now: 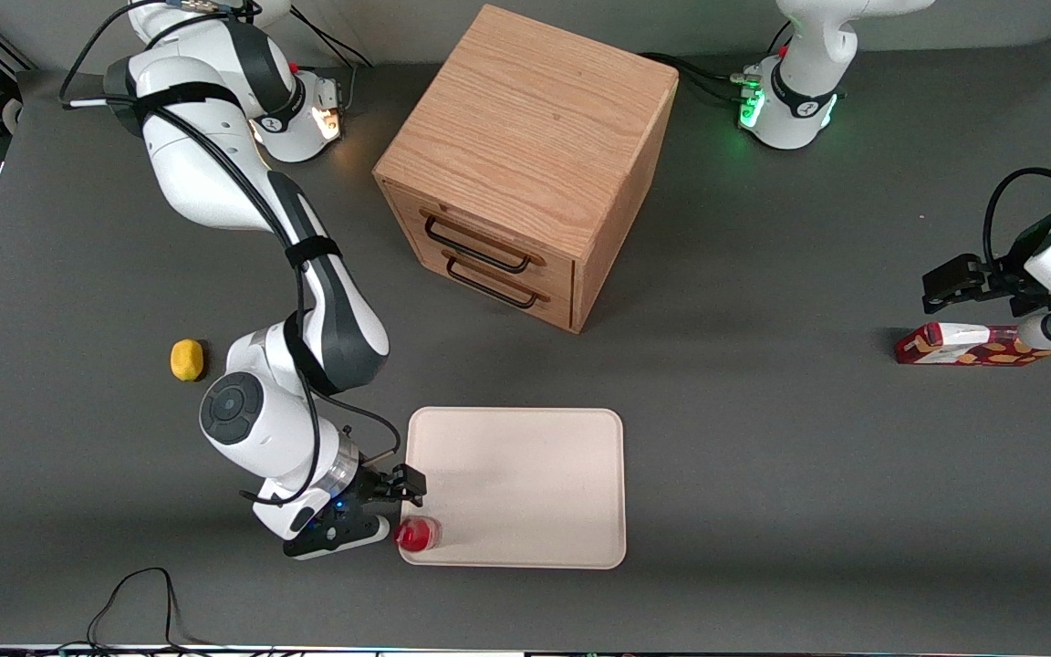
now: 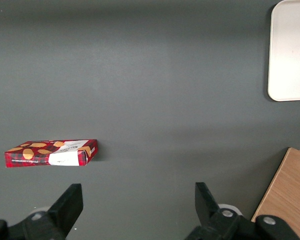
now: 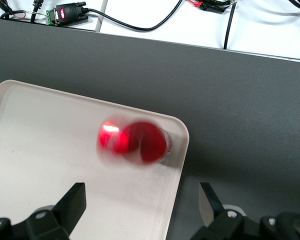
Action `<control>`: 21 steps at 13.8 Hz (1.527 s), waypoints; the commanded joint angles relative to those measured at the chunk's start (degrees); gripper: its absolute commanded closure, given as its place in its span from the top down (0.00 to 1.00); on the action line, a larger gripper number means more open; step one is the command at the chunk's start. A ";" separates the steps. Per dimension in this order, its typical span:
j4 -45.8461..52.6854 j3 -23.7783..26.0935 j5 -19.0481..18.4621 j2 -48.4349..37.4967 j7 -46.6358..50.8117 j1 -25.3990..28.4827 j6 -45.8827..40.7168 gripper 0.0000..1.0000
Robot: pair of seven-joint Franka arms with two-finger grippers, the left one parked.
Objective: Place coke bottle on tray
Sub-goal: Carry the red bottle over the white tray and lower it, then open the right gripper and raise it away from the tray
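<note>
The coke bottle point(image 1: 418, 534) is a small red bottle standing on the cream tray point(image 1: 525, 484), at the tray corner nearest the front camera and toward the working arm's end. It looks roughly upright. In the right wrist view the bottle point(image 3: 135, 142) is smeared, close to the tray's point(image 3: 50, 135) rounded corner. My right gripper point(image 1: 396, 505) is open and empty, just beside the bottle at the tray's edge. Its fingers point(image 3: 72, 200) are spread wide over the tray rim, apart from the bottle.
A wooden drawer cabinet point(image 1: 525, 164) stands farther from the front camera than the tray. A lemon point(image 1: 187, 359) lies beside the working arm. A red-and-white carton point(image 1: 963, 345) lies toward the parked arm's end and also shows in the left wrist view point(image 2: 50, 152). A cable point(image 1: 133, 593) loops near the table's front edge.
</note>
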 commanded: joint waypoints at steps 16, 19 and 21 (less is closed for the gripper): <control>-47.67 -10.86 -16.90 -62.11 5.17 -1.31 -30.91 1.00; -44.41 -11.21 -16.31 -62.02 5.79 -1.40 -33.40 1.00; -43.34 -11.56 -13.52 -61.93 5.35 -1.49 -33.49 1.00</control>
